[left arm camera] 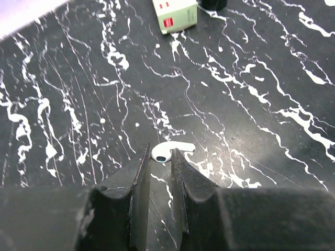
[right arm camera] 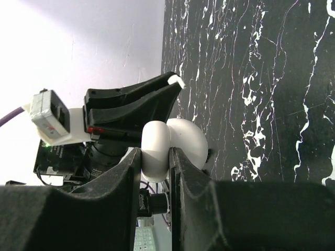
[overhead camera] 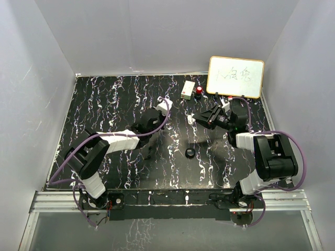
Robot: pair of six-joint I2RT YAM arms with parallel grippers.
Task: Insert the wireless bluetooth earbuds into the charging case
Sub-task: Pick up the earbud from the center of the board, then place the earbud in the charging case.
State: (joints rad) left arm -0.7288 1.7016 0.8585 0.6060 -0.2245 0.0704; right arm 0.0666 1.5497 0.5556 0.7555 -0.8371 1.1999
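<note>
The earbud [left arm camera: 170,150], white with a short stem, is pinched between the tips of the left gripper [left arm camera: 160,152], low over the black marbled table [left arm camera: 251,104]; if it touches the table I cannot tell. The right gripper [right arm camera: 155,152] is closed tight on the white charging case [right arm camera: 186,138], which it holds up off the table.
</note>
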